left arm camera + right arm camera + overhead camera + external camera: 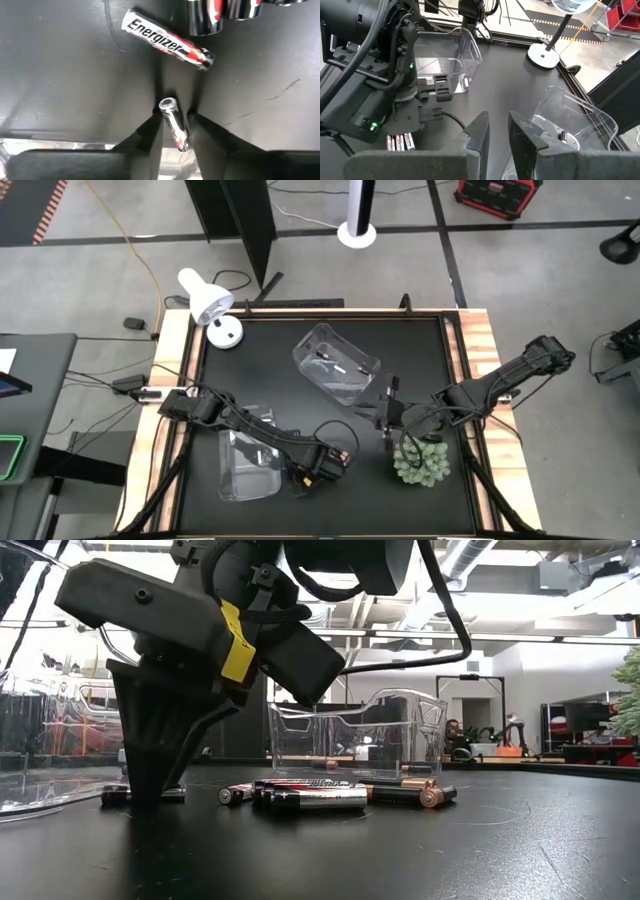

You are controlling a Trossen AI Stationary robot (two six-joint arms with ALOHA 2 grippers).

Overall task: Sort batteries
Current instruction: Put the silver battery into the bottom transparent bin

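Batteries (338, 458) lie near the table's (420, 350) front, beside the left gripper (325, 465); the right gripper (390, 418) waits mid-table. Low view: batteries (310, 795) cluster before a clear bin (360, 730). Left wrist: fingers (150, 135) pinch one battery (175, 125). Right wrist: fingers (480, 132) narrow, empty.

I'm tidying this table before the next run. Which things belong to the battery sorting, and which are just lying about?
Job:
- batteries
- battery between the left tool fingers
- clear bins
- right tool, waiting near the plant

Lying about:
- white desk lamp
- green plant
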